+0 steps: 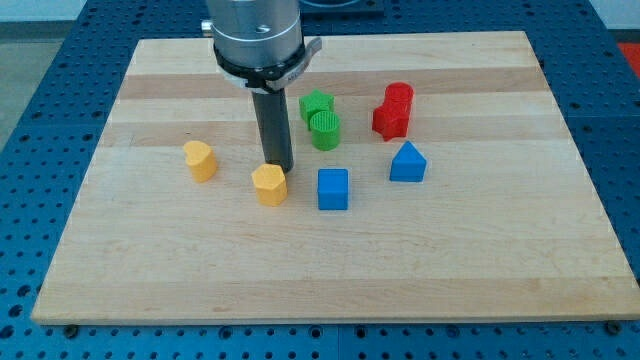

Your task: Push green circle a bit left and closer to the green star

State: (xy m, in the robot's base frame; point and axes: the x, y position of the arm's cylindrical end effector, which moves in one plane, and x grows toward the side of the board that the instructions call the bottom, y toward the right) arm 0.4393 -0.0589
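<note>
The green circle (325, 130) is a short cylinder near the board's middle. The green star (315, 104) sits just above it and slightly to its left, touching or nearly touching it. My tip (279, 166) is the lower end of the dark rod. It stands to the left of and below the green circle, a short gap away. It is right at the top edge of a yellow hexagon block (269, 185).
A yellow block (201, 160) lies at the left. A blue cube (333, 189) and a blue triangular block (407, 162) lie below and right of the green pair. Two red blocks (394, 111) stand together at the right. The wooden board (150, 270) rests on a blue perforated table.
</note>
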